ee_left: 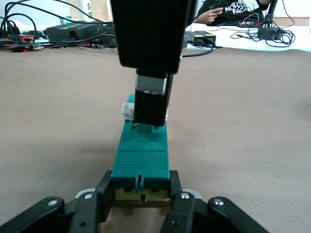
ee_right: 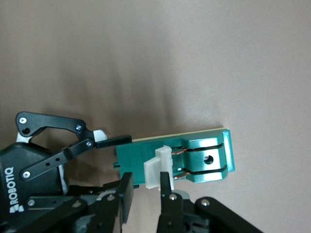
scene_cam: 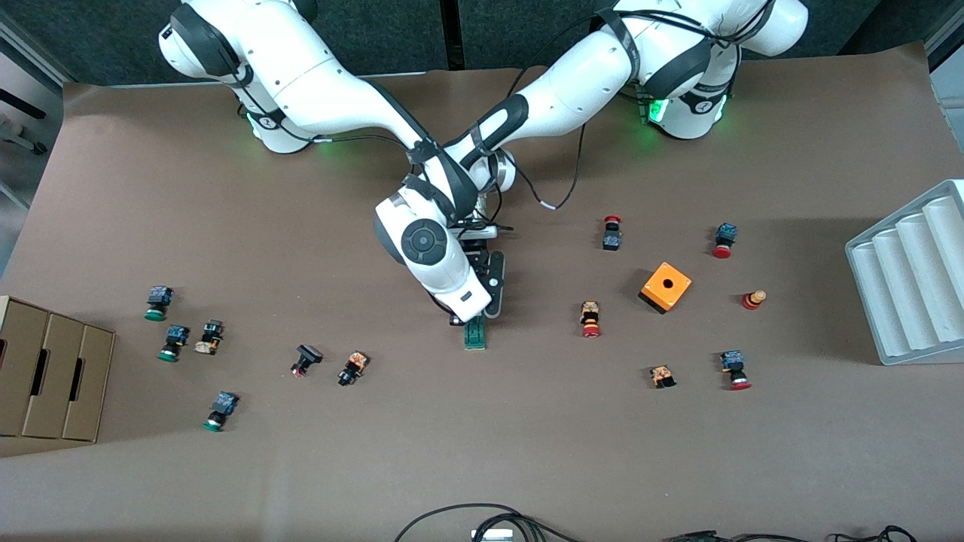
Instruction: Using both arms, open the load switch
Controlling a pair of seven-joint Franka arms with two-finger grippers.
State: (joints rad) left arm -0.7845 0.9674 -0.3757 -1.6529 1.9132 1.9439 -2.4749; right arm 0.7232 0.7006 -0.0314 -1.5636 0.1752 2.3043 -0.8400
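Note:
The load switch [scene_cam: 474, 335], a narrow dark-green block with a white end piece [ee_right: 156, 167], is held above the brown table near its middle. My left gripper [ee_left: 140, 187] is shut on one short end of the block [ee_left: 143, 155], a finger [ee_left: 103, 194] on each side. My right gripper [ee_right: 145, 187] comes down from above, its fingers set around the white piece. In the front view the right gripper [scene_cam: 459, 319] and the left gripper [scene_cam: 493, 307] meet right over the switch, and the right arm's hand hides part of it.
An orange cube with a hole [scene_cam: 665, 287] and several small push-buttons [scene_cam: 591, 318] lie toward the left arm's end. More buttons [scene_cam: 352, 367] and a cardboard box [scene_cam: 45, 376] are toward the right arm's end. A white ridged tray [scene_cam: 911, 278] stands at the table edge.

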